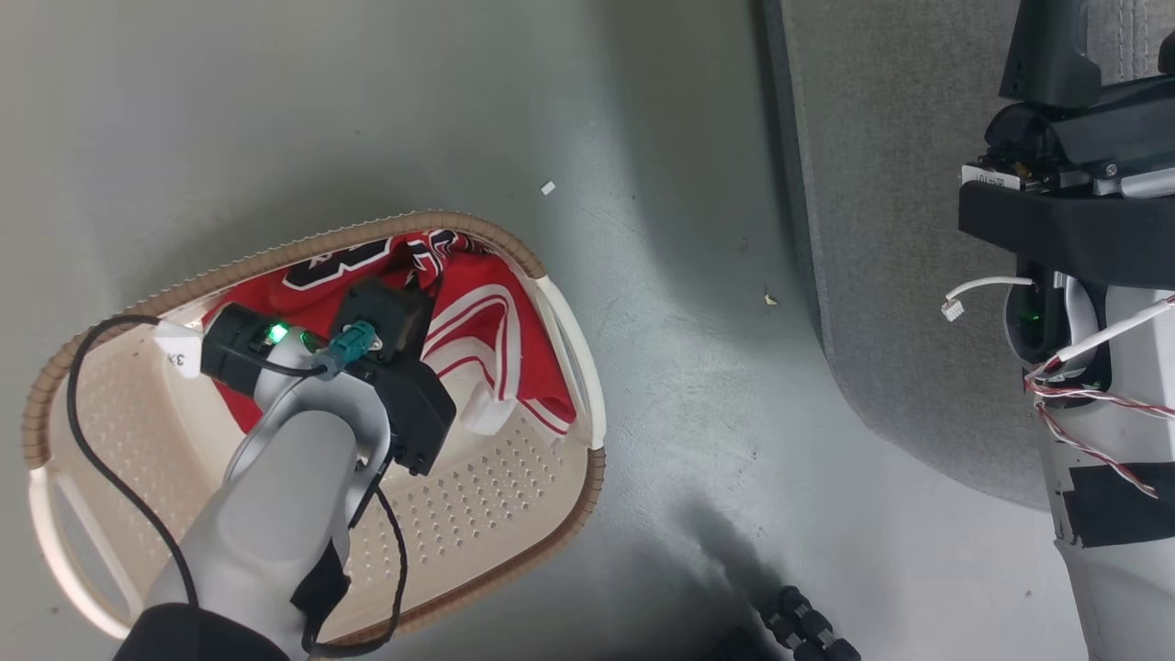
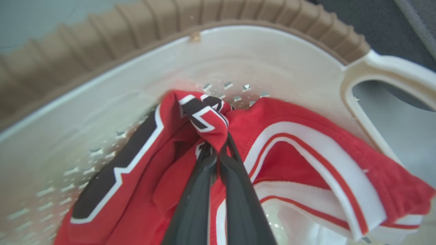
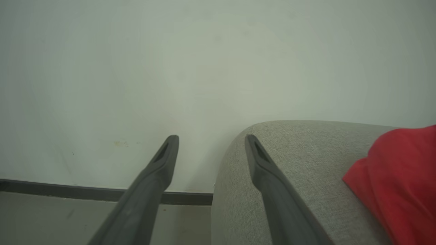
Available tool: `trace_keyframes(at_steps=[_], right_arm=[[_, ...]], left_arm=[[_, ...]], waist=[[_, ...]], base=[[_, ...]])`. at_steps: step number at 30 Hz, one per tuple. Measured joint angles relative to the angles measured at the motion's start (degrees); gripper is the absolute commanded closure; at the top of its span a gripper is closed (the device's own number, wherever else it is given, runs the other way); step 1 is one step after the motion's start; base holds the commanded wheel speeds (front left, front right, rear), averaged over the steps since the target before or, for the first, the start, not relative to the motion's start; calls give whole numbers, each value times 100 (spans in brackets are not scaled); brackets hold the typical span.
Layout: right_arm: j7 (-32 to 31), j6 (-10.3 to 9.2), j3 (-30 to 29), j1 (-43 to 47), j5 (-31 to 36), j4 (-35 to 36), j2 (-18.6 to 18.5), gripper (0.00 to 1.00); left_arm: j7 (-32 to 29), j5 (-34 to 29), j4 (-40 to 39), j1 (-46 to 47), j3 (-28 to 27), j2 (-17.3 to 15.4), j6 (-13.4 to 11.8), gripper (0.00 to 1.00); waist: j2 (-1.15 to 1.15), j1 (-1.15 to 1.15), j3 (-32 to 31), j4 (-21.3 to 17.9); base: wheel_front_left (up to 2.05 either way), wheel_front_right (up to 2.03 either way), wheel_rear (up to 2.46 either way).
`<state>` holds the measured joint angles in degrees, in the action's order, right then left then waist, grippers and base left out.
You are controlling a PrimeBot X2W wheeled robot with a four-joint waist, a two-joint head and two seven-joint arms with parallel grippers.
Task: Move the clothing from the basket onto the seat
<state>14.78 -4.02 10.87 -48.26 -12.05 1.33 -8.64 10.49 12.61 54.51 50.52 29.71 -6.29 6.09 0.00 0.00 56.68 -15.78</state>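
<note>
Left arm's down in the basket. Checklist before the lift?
1. Left gripper shut on a fold of the red lettered jersey: ok.
2. Red white-striped garment free of that pinch: cannot tell.
3. Oval cream perforated plastic basket wall clear of the grip: ok.
4. Right gripper open, empty: ok.
5. Grey fabric seat has bare room beside the red cloth: ok.

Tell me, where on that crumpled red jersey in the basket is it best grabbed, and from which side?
Grab a raised fold near the middle of the jersey, coming from above. The cloth lies crumpled and bunches into a ridge there, narrow enough to pinch, and the basket walls would likely block a sideways approach. The left gripper is shut on just such a fold.
</note>
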Motion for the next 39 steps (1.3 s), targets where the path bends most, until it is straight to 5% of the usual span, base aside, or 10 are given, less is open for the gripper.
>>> trace_keyframes(at_steps=[25,39], right_arm=[[0,100,-241,763,144,-822,-277,0],[-2,101,-347,1506,143,-1317,-346,0]], left_arm=[[380,99,-526,-673,336,36,105,100],[382,478,-1349,-773,341,-224,145,100]], waist=[[0,-1,-1077,728],[0,-1,-2132,1232]], base=[[0,0,0],[0,0,0]])
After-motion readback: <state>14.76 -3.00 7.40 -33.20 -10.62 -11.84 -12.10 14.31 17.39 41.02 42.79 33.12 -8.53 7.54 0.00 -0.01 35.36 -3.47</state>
